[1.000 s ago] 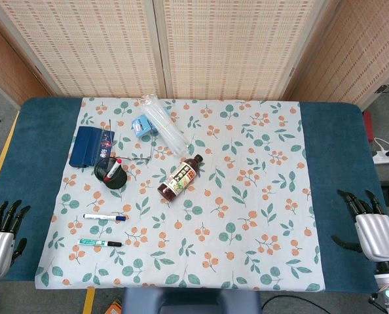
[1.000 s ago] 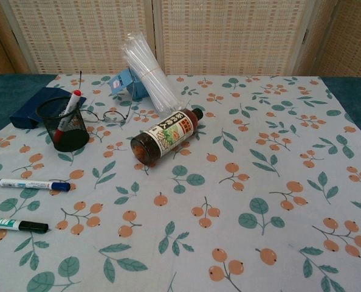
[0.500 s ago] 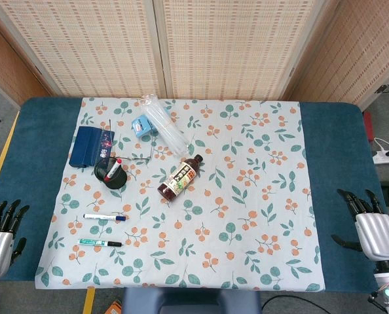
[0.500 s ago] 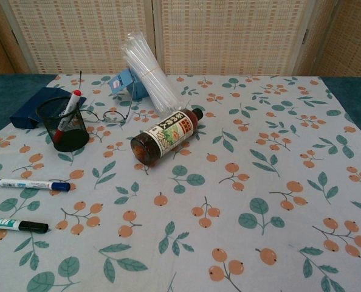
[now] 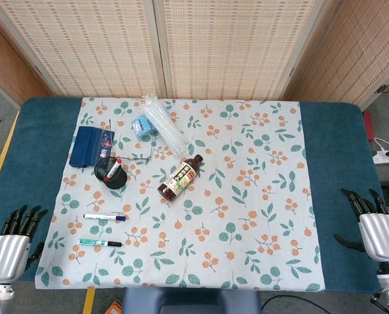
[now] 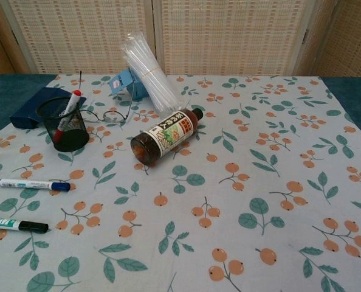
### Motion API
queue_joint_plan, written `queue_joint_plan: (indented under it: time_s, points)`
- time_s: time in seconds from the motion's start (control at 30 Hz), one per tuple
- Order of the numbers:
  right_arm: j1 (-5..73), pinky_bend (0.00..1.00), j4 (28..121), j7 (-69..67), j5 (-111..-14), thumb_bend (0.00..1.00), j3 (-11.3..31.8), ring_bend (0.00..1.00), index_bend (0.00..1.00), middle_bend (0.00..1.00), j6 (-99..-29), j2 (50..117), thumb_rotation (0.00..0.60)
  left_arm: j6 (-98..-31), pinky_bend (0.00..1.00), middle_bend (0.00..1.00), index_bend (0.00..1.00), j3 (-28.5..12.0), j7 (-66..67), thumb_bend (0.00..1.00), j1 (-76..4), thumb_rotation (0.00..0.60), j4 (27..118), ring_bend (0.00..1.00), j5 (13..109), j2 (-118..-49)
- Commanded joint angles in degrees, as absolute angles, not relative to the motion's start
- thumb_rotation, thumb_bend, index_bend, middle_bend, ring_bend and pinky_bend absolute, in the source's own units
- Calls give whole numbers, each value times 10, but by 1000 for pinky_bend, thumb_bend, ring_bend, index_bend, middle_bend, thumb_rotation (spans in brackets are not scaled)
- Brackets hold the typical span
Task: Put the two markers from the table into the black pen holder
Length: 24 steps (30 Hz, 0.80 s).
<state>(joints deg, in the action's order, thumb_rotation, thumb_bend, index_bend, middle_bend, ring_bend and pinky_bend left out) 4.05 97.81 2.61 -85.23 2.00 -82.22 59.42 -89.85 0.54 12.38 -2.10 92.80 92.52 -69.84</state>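
Note:
A white marker with a blue cap [image 5: 105,216] [image 6: 33,184] lies flat on the floral cloth at the left. A green marker with a black cap [image 5: 100,243] [image 6: 15,224] lies just in front of it. The black mesh pen holder [image 5: 111,174] [image 6: 63,125] stands upright behind them with a red-capped marker [image 5: 113,169] [image 6: 67,112] leaning inside. My left hand [image 5: 12,241] is low at the table's front left corner, fingers apart, holding nothing. My right hand [image 5: 377,229] is at the front right edge, fingers spread and empty. Neither hand shows in the chest view.
A brown sauce bottle [image 5: 180,177] [image 6: 166,135] lies on its side mid-table. Behind it are a clear bundle of straws [image 5: 163,125] [image 6: 149,76], a small blue box [image 5: 142,124], eyeglasses [image 6: 105,114] and a navy case [image 5: 91,146] [image 6: 37,105].
My left hand has moved rightward and slightly down, closer to the cloth's front left corner. The right hand has barely shifted. The markers and holder have not moved.

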Motion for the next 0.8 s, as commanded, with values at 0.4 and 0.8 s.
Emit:
queue_joint_plan:
  time_s: [0.4, 0.8]
  points:
    - [43, 37, 976, 17, -856, 0, 18, 235, 106, 159, -816, 592, 600, -831, 133, 196, 174, 19, 302, 302, -24, 600, 930, 71, 905, -927]
    - [43, 37, 974, 6, -853, 0, 18, 235, 106, 159, -813, 589, 600, -806, 143, 221, 254, -6, 359, 302, -36, 600, 872, 86, 849, -1017]
